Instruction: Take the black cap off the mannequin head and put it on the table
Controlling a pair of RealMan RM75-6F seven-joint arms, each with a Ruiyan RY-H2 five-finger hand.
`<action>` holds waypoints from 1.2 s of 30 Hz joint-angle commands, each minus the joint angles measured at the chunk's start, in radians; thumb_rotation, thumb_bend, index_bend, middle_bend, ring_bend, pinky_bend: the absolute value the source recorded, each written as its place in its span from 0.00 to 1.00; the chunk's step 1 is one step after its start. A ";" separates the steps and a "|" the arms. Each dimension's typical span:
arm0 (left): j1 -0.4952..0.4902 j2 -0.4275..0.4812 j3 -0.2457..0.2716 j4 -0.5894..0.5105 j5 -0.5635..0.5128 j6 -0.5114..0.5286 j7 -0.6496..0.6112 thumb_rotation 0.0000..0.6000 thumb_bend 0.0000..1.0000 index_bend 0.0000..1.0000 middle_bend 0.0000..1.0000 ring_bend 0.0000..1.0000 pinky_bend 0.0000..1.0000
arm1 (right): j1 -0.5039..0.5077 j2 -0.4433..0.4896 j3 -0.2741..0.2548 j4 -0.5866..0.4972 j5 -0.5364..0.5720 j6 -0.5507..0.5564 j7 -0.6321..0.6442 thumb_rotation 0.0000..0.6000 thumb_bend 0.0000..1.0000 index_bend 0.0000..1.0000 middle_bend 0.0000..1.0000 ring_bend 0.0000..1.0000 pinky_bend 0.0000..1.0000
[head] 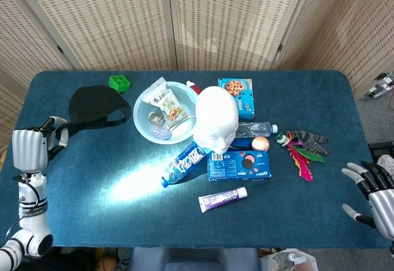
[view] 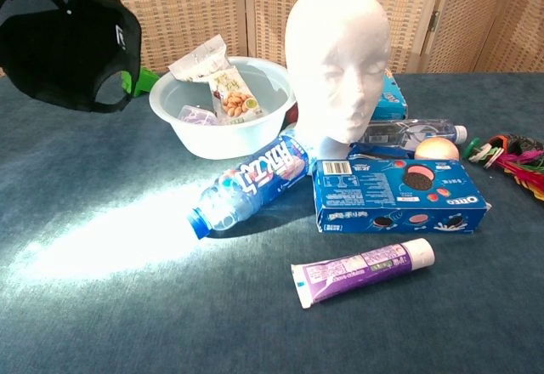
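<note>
**Carrying the cap to the table's left end**

Hanging away from the mannequin head (head: 217,122), the black cap (head: 95,106) sits in the air over the left part of the blue table (head: 320,185), left of the pale bowl (head: 161,137) and near the green block (head: 119,83). In the chest view the cap shows its open underside and back strap, tilted, clear of the cloth below. It looks light and soft in the crown, with a stiffer brim, so it should sag and swing when moved; the brim or the strap edge is the firmest place to hold. The left hand (head: 29,149) is at the table's left edge, its fingers curled, with the cap's lower edge running to it; it appears to grip that edge, though the contact itself is hard to make out. The cap lies up and to the right of those fingers. The right hand (head: 374,192) waits off the table's right side, fingers spread, holding nothing.
</note>
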 commanded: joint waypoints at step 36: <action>0.041 -0.051 0.176 -0.126 0.025 -0.252 0.335 1.00 0.07 0.29 0.88 0.95 1.00 | 0.003 -0.004 -0.007 -0.011 0.003 -0.002 -0.017 1.00 0.11 0.25 0.21 0.12 0.14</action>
